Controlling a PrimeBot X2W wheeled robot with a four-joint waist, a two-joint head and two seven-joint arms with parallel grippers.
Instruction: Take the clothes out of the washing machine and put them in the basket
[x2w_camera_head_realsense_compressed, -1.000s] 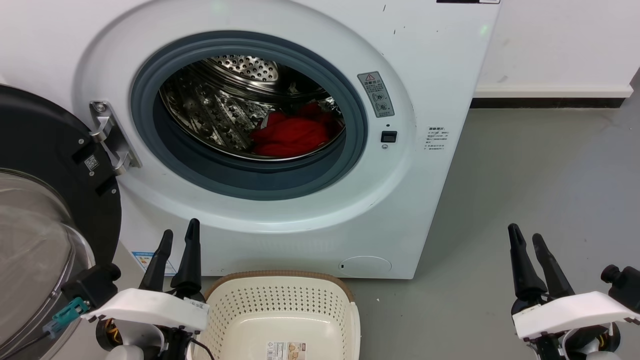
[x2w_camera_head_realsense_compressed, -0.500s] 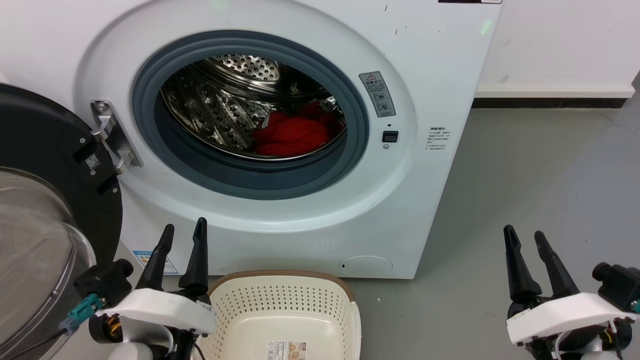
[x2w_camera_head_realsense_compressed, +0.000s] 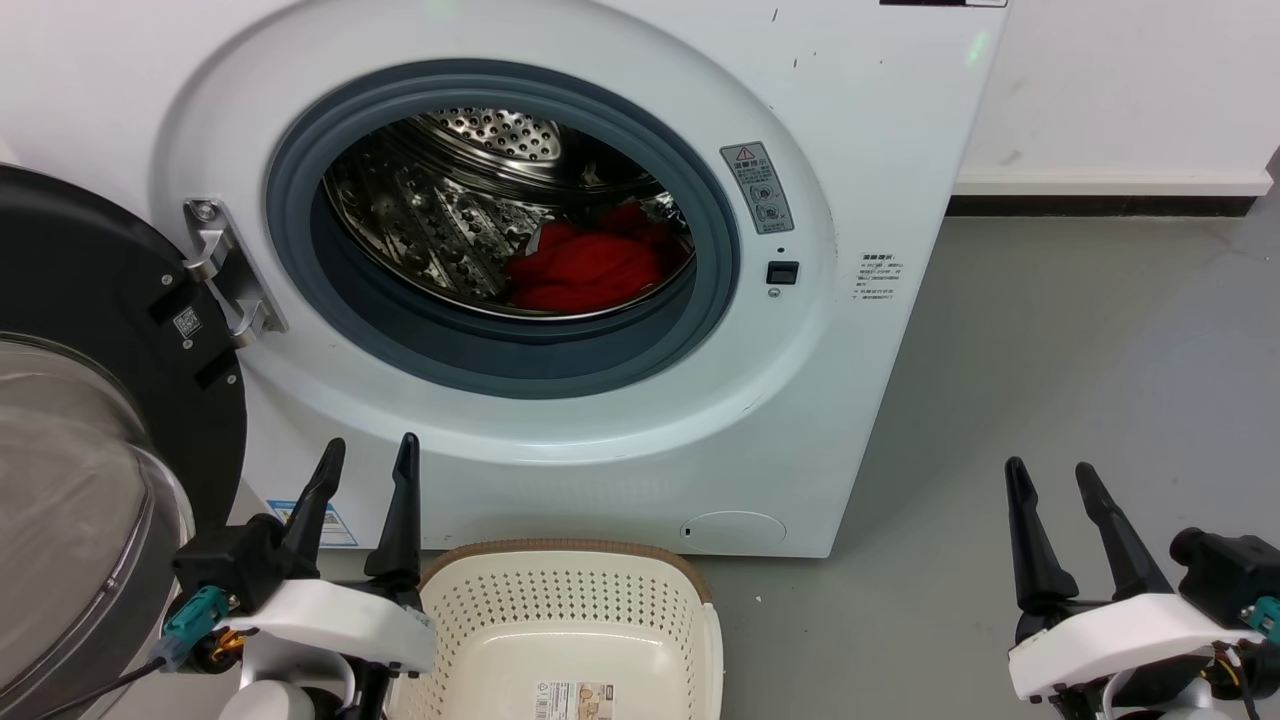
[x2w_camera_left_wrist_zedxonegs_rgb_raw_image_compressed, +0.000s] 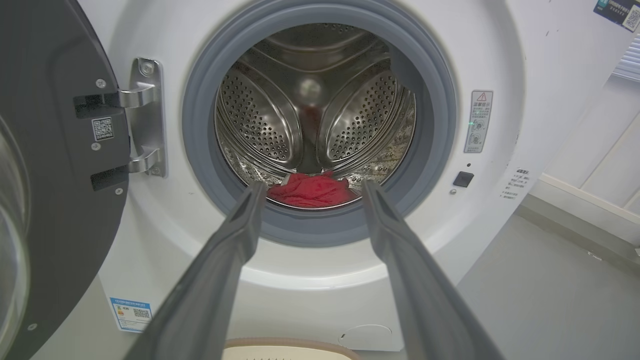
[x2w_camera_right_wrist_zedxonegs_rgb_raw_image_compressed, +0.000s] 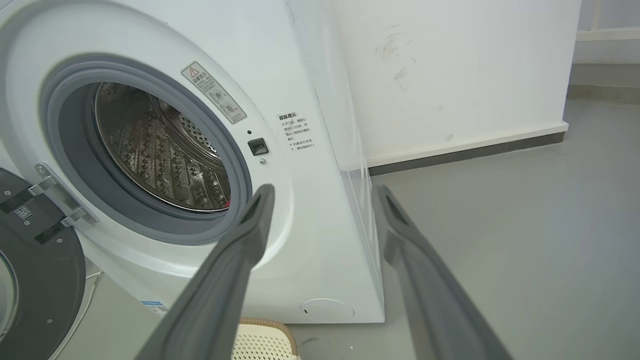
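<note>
Left gripper (x2w_camera_head_realsense_compressed: 371, 440), right gripper (x2w_camera_head_realsense_compressed: 1049, 463): fingers standing apart, holding nothing. Clothes (x2w_camera_left_wrist_zedxonegs_rgb_raw_image_compressed: 310, 190) lying in drum (x2w_camera_left_wrist_zedxonegs_rgb_raw_image_compressed: 260, 115) beyond left fingertips. Warning-triangle sticker (x2w_camera_left_wrist_zedxonegs_rgb_raw_image_compressed: 478, 121) sitting right of them, print unreadable.

The washing machine (x2w_camera_head_realsense_compressed: 870, 140) stands at the frame's upper centre, with the clothes (x2w_camera_head_realsense_compressed: 585, 272) in its drum (x2w_camera_head_realsense_compressed: 420, 215), its door (x2w_camera_head_realsense_compressed: 90, 290) open at the left edge, and the basket (x2w_camera_head_realsense_compressed: 560, 549) before it at bottom centre.

Fingers still spread wide: left end effector (x2w_camera_head_realsense_compressed: 370, 442), right end effector (x2w_camera_head_realsense_compressed: 1048, 463).
</note>
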